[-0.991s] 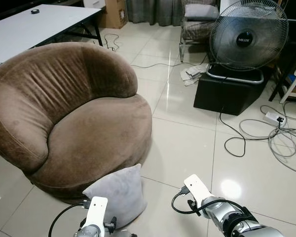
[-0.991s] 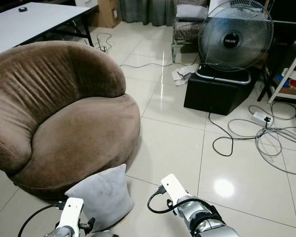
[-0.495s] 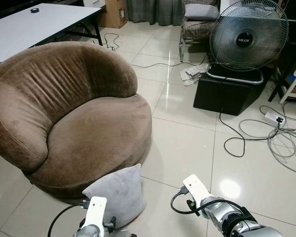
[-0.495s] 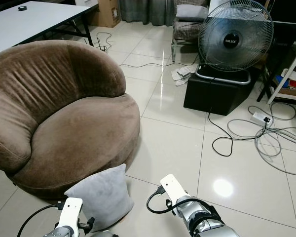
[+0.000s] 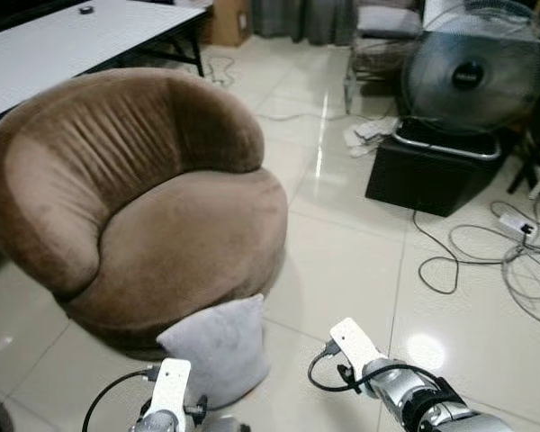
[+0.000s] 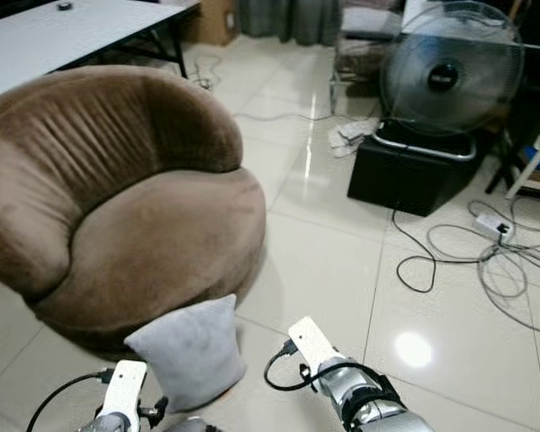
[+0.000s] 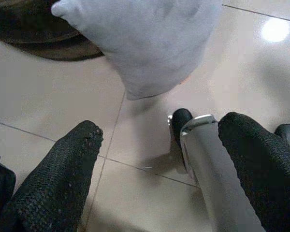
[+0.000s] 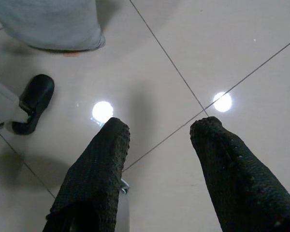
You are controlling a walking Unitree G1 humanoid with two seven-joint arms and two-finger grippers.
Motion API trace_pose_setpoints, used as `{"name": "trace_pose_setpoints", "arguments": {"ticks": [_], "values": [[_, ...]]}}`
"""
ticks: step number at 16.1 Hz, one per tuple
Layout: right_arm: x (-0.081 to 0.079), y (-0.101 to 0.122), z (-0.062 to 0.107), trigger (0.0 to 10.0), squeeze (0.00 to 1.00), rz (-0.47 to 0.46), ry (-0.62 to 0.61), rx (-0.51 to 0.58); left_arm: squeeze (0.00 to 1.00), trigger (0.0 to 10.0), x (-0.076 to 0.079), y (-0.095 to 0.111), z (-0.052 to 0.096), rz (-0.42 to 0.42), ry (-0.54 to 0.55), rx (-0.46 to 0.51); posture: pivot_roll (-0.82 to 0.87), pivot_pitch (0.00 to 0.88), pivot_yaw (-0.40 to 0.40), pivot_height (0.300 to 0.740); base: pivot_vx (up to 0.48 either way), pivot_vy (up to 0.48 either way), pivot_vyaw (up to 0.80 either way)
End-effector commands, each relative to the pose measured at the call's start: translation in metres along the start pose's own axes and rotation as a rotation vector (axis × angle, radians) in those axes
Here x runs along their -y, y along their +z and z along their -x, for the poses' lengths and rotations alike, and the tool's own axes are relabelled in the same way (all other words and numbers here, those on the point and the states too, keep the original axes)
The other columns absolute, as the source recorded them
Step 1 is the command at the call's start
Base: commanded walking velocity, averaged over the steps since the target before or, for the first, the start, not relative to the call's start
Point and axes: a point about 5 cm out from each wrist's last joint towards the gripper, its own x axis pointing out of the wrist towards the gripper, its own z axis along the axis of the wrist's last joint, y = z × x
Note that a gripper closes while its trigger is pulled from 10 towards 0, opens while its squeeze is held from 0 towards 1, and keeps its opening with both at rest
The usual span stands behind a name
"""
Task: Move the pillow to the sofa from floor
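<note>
You're looking at a pale grey pillow, soft fabric, squarish with pointed corners, standing on edge on the floor and leaning against the front base of the sofa in the lower middle of the head views. So it's sitting on the glossy cream tiles, not up on the seat yet. The sofa is a big round tub-shaped thing in brown velvety plush, with ribbed creases running down its curved back.

Your left gripper is hanging low over the tiles with its knobbly black fingers spread apart and nothing between them; the pillow's corner is lying just ahead of the tips. Your right gripper is pointing down at bare tile, fingers parted too, empty (the pillow edge is showing in the top left of that frame).

Further back there's a round wire-cage fan sitting on a black box, loose grey cables looping across the tiles at the right, and a flat white table in the upper left.

Compared with half a second ago, the whole scene is sliding right in the head views and going blurry, so that's your camera moving. The pillow is staying put against the sofa.
</note>
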Motion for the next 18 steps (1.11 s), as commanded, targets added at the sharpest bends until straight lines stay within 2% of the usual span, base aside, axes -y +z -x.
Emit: {"name": "trace_pose_setpoints", "arguments": {"ticks": [1, 14, 16, 18], "values": [[0.0001, 0.0027, 0.0, 10.0, 0.0, 0.003, -0.003, 0.007, 0.0, 10.0, -0.0022, -0.0008, 0.0002, 0.0, 0.012, -0.004, -0.07, 0.0, 0.039, 0.718, 0.0, 0.0, 0.6], [-0.0012, 0.001, -0.0001, 10.0, 0.0, 0.032, 0.005, 0.004, 0.0, 10.0, -0.0013, -0.0051, 0.0009, 0.021, 0.005, -0.018, -0.07, 0.0, 0.034, 0.718, 0.0, 0.0, 0.54], [-0.0009, 0.0007, -0.0002, 10.0, 0.0, 0.009, -0.011, 0.006, 0.0, 10.0, -0.0019, -0.005, 0.0009, 0.024, 0.012, -0.017, -0.06, 0.0, 0.028, 0.736, 0.0, 0.0, 0.41], [-0.0012, 0.0017, -0.0002, 10.0, 0.0, 0.025, -0.003, 0.011, 0.0, 10.0, -0.0027, -0.0047, 0.0009, 0.018, 0.018, -0.016, -0.06, 0.0, 0.028, 0.736, 0.0, 0.0, 0.0]]}}
